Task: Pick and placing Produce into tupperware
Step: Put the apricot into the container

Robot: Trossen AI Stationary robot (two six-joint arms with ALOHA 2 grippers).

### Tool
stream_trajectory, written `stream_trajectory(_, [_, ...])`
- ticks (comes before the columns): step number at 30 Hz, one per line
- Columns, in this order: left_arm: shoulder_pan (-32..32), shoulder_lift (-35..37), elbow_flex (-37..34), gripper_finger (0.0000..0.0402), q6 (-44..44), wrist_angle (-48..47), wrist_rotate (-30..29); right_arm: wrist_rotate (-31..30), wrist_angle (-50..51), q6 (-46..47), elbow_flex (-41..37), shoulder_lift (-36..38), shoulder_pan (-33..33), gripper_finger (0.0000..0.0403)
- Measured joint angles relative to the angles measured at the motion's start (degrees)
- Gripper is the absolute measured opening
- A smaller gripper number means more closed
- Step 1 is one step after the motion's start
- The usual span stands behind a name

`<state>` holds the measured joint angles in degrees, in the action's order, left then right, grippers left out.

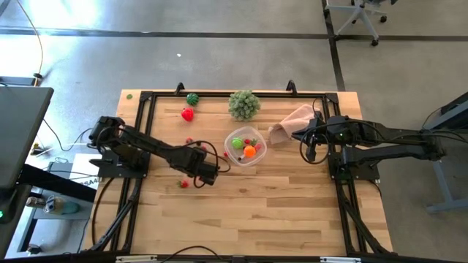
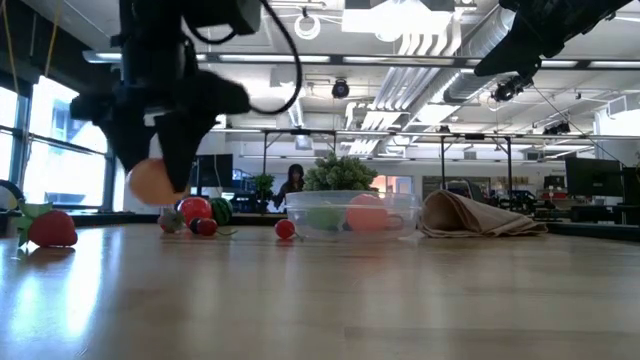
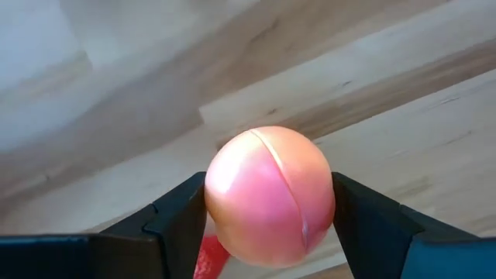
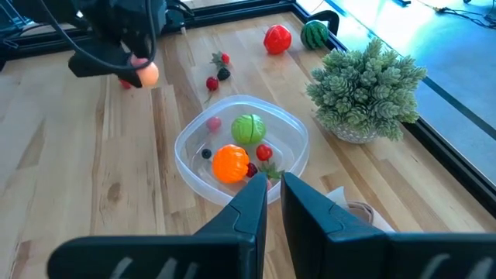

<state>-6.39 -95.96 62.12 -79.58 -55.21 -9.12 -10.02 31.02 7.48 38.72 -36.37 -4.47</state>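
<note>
left gripper (image 3: 271, 213): jaws part-open, clamped on pink peach (image 3: 270, 194), above bare table (image 1: 278, 212)
right gripper (image 4: 273, 194): closed, empty, beside tupperware (image 1: 245, 146)

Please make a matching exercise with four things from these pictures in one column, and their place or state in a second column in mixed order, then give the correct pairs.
Things:
1. pink-orange ball
2. bright green fruit
3. leafy ball
4. right end effector

Places or states:
A. stands on the table beside the pink cloth
B. shut and holding nothing
C. held off the wood by the left end effector
D. lies inside the tupperware

Right pairs: 1-C, 2-D, 3-A, 4-B
</note>
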Motion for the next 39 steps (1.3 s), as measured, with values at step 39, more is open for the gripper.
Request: stream_trajectory(39, [20.3, -14.0, 15.5, 0.0234, 46.3, 25.5, 5.5, -0.2, 0.0, 0.0, 0.0, 0.0, 0.0, 0.0030])
